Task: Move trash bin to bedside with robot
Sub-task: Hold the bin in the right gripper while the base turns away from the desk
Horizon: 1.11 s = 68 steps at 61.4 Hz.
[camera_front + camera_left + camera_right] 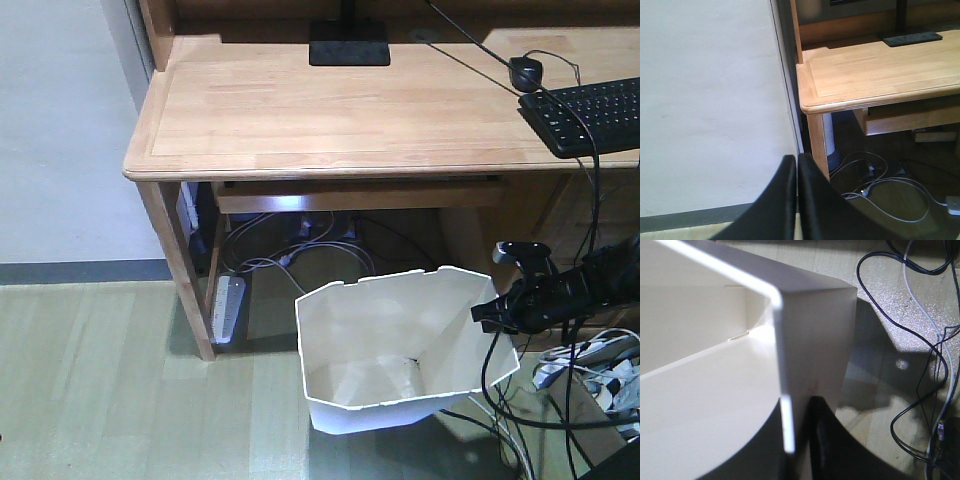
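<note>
Here the right gripper [487, 312] is clamped on the trash bin [380, 340], gripping the right-hand part of its rim: in the right wrist view one black finger [752, 460] sits inside the cream wall and the other finger [832, 455] lies against the white outside, with the thin plastic edge pinched between them. The bin spreads out to the left of this gripper, its wide notched mouth open toward the front camera, and it stands on the pale green floor [100, 380] in front of the wooden desk [330, 120], partly under the desk's front edge. Whether its base rests fully on the floor or is a little raised I cannot tell. To the right of the gripper and below it, dark and light cables [920, 365] loop over the floor. Above and behind it, on the desktop, lie a black keyboard [590, 112] and a mouse [525, 72]. A white power strip [228, 305] leans by the desk leg, well to the left beyond the bin. The left gripper [796, 200] has its two fingers pressed together with nothing between them; ahead of it is a plain white wall [705, 100], and ahead to its right is the desk's rounded corner and leg
</note>
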### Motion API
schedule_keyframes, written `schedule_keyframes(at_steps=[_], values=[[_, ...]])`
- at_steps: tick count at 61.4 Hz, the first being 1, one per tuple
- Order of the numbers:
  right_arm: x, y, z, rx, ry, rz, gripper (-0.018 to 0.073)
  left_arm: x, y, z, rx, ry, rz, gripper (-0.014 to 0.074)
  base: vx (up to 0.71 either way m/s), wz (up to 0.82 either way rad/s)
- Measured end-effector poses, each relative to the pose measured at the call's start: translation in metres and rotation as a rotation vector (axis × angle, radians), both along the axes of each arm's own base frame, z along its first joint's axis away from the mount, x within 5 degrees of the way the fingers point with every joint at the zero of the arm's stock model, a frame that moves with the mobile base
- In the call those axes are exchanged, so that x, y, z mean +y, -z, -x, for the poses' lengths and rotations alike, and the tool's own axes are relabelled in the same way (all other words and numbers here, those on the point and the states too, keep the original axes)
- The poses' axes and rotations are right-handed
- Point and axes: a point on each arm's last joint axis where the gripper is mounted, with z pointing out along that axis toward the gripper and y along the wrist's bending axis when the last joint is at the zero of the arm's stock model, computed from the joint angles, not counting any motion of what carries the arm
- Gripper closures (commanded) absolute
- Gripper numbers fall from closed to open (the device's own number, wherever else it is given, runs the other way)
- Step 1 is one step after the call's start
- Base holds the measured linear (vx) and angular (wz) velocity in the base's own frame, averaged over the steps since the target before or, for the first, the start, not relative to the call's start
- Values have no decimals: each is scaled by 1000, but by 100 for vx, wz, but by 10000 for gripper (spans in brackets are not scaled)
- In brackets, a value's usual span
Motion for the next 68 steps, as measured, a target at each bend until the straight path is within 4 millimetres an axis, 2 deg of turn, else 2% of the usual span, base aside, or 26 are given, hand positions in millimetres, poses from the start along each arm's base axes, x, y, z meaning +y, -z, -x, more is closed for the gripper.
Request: schedule_keyframes(at_steps=[30, 68], values=[[8, -9, 3, -3, -33, -87, 566, 0, 0, 0, 0, 0, 0, 602, 0, 0], [6, -8, 2, -4, -28, -63, 566, 0, 0, 0, 0, 0, 0, 602, -1, 3]])
